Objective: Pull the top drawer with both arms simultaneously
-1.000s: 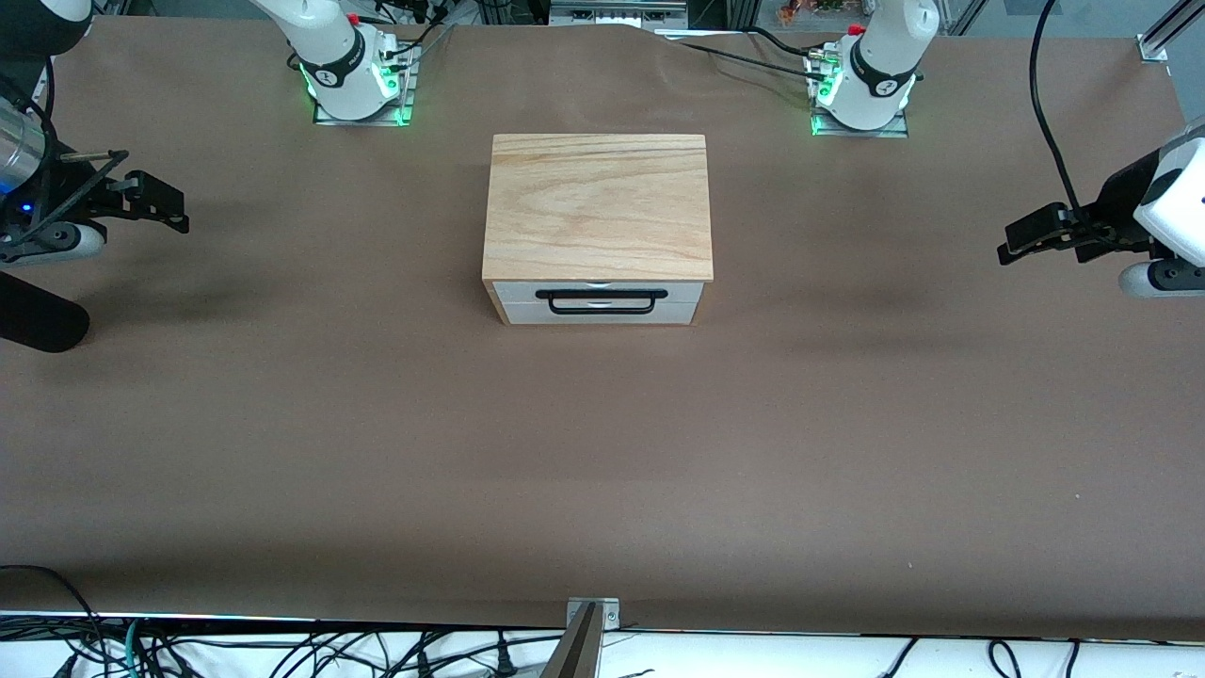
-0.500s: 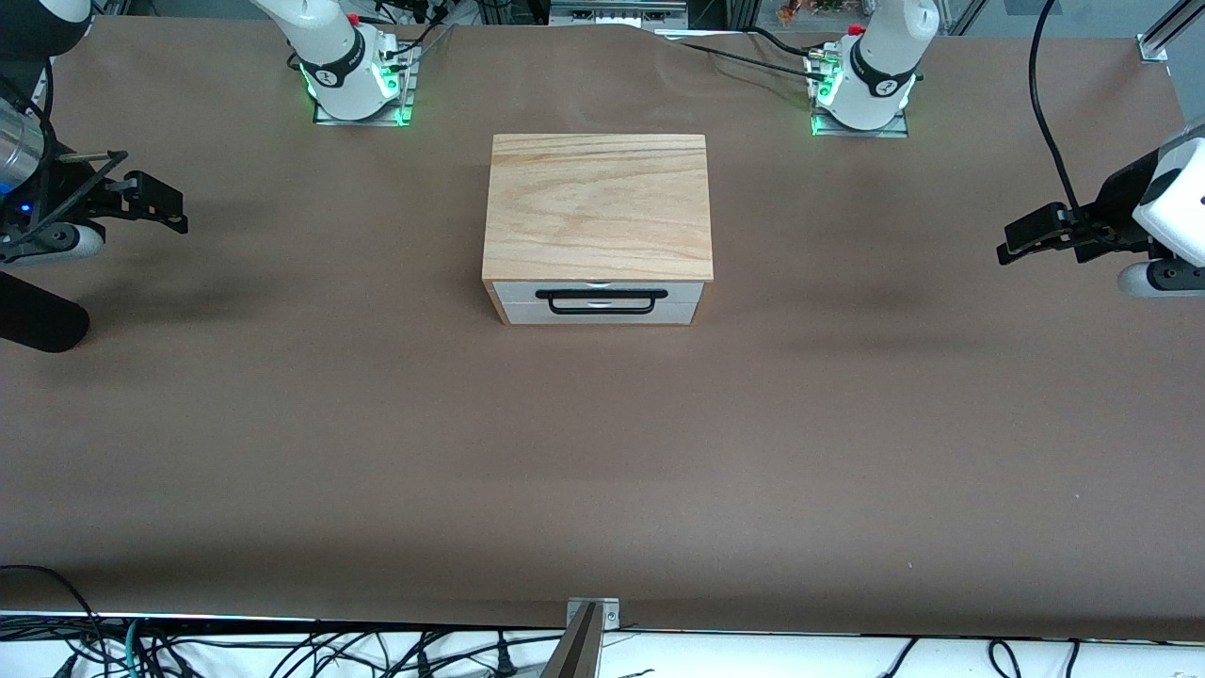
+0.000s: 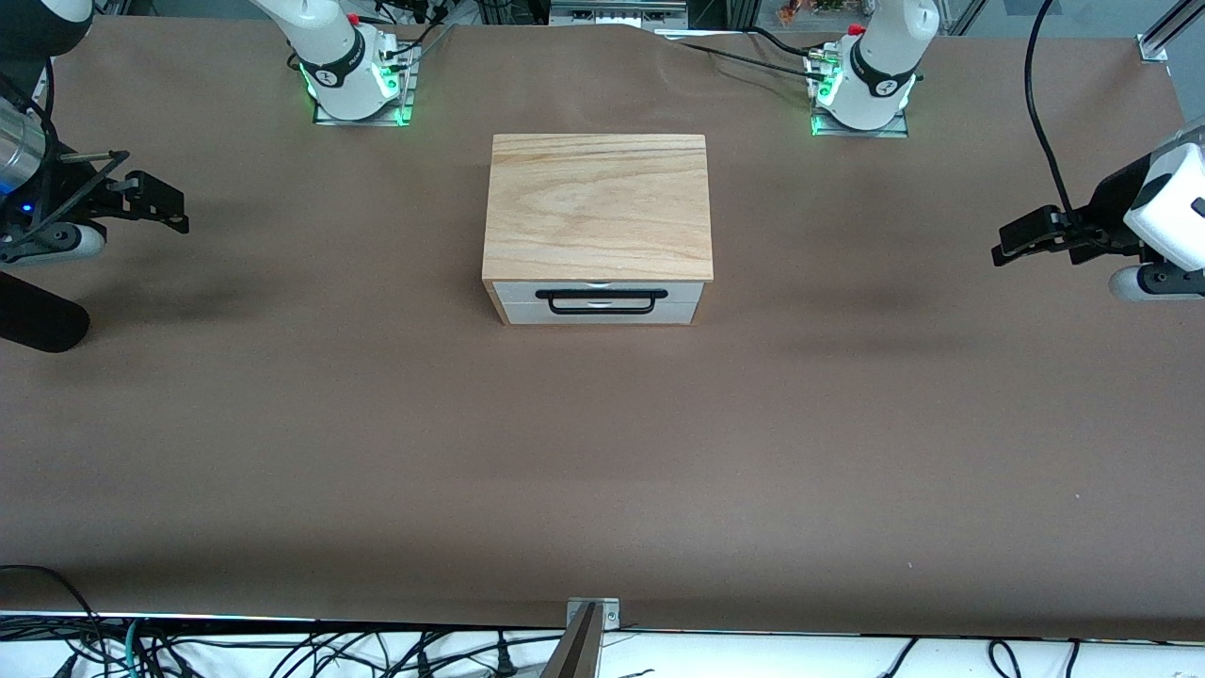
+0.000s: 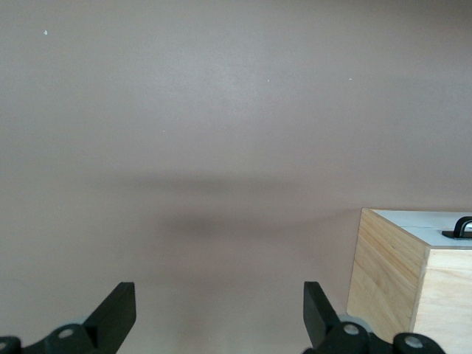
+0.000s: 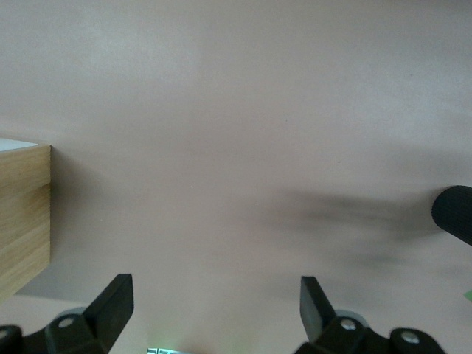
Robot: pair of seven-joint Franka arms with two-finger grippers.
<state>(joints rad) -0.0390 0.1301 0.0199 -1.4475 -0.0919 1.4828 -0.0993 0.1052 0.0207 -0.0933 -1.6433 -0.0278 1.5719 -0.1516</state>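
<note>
A wooden cabinet point(image 3: 597, 205) stands mid-table with its front toward the front camera. Its top drawer point(image 3: 513, 292) is closed, a white panel with a long black bar handle point(image 3: 601, 299). My left gripper point(image 3: 1009, 243) hangs open and empty over the table at the left arm's end, well apart from the cabinet. In the left wrist view the open gripper point(image 4: 219, 313) shows with the cabinet's side point(image 4: 391, 273) and one handle end point(image 4: 461, 226). My right gripper point(image 3: 168, 209) is open and empty over the right arm's end; its wrist view point(image 5: 215, 304) shows the cabinet's side point(image 5: 22, 214).
The brown table point(image 3: 602, 452) spreads wide around the cabinet. A black cylinder point(image 3: 38, 325) pokes in at the right arm's end and also shows in the right wrist view point(image 5: 453, 214). The arm bases point(image 3: 353, 80) point(image 3: 861, 89) stand farther from the front camera than the cabinet.
My left gripper has stayed in place. The right gripper and the drawer have not visibly moved.
</note>
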